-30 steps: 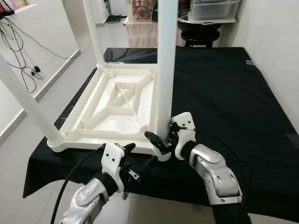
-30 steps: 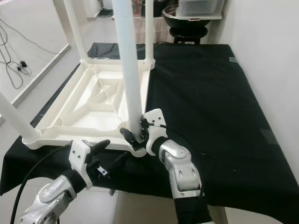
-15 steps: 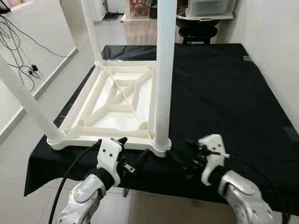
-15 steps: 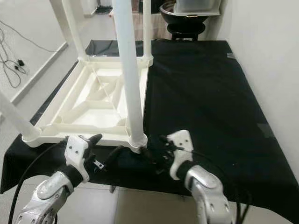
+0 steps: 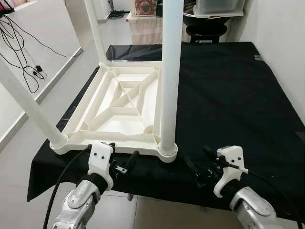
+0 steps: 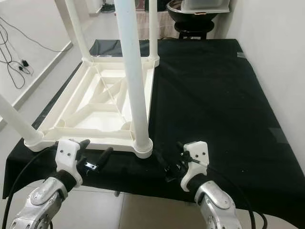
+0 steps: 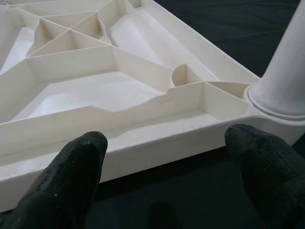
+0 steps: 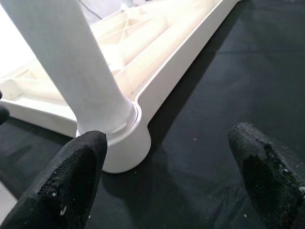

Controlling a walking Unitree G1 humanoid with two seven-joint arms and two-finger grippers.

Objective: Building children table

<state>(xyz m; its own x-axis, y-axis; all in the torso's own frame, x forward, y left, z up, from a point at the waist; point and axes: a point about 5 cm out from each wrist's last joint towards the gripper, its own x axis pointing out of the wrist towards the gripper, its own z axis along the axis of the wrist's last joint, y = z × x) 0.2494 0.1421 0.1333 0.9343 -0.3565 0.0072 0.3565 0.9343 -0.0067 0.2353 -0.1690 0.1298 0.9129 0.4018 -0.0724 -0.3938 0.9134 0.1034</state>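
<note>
The white plastic children's table [image 5: 119,102] lies upside down on the black cloth [image 5: 228,90], its legs pointing up. The near right leg [image 5: 169,71] stands in its corner socket [image 8: 125,143], the near left leg [image 5: 28,102] leans outward, and the two far legs [image 6: 153,28] stand behind. My left gripper [image 5: 123,152] hovers open just before the frame's near rim [image 7: 157,143], holding nothing. My right gripper [image 5: 198,157] is open and empty over the cloth, slightly right of the near right leg's base.
The cloth-covered surface ends just under both grippers, with tiled floor [image 5: 157,210] below. A black stool [image 5: 205,31] carrying a clear storage box stands behind it. Cables [image 5: 24,52] hang against the wall at the left. A white wall [image 5: 281,38] runs along the right.
My right gripper, shut around the base of the near right leg a second ago, has let go and drawn back to the right. The left gripper slid slightly left. The camera shifted a little.
</note>
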